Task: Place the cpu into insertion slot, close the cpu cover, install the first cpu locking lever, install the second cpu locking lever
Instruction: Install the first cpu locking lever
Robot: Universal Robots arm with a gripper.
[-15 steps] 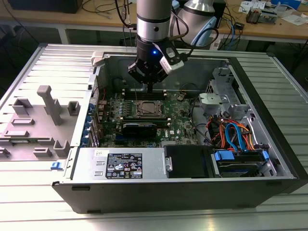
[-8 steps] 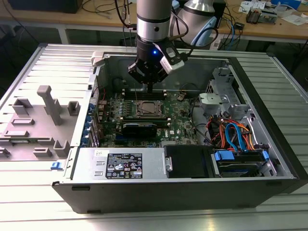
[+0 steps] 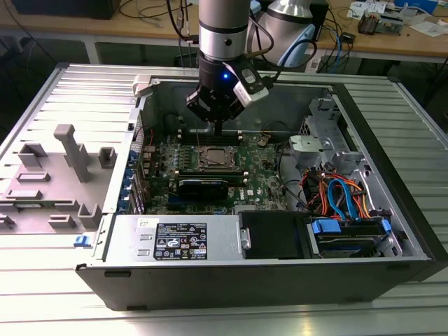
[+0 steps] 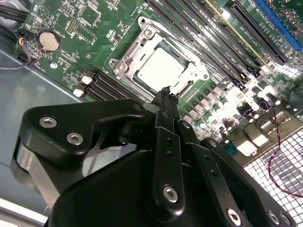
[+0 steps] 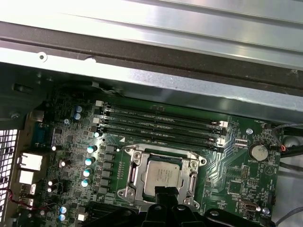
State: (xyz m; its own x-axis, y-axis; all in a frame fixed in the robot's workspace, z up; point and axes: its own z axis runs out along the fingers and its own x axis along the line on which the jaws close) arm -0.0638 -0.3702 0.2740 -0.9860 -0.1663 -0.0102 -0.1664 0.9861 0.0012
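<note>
And here we are, inside the open computer case [image 3: 280, 283], with the gripper [image 4: 165, 94] hanging low over the green motherboard [image 3: 269, 183]. Its claw is clenched, the two fingers pinched tip to tip, and nothing rides between them. In both wrist views those tips sit right at one edge of the insertion slot [image 5: 124, 193]; whether they touch the metal I can't tell.

Now the chip: the cpu [image 4: 161, 71] is down in the slot, lying flat, its dull silver top showing square through the window. So step one looks done. The cpu cover [image 5: 163, 155] lies flat around it too, framing the chip on all sides, so I'd call the cover closed as well.

The levers are the open question. A thin wire bar [image 4: 181, 51] runs along one side of the socket in the second wrist view, probably one of the locking levers, but whether it is hooked under its catch I cannot tell, and the other one I can't pick out.

Around the socket, the black memory slots [image 5: 161, 125] lie just beside it and a coin cell [image 5: 259, 152] sits off towards the case wall.

My read: past halfway, chip placed, cover down, the levers unconfirmed, and the gripper parked at the socket's edge where that work would be
</note>
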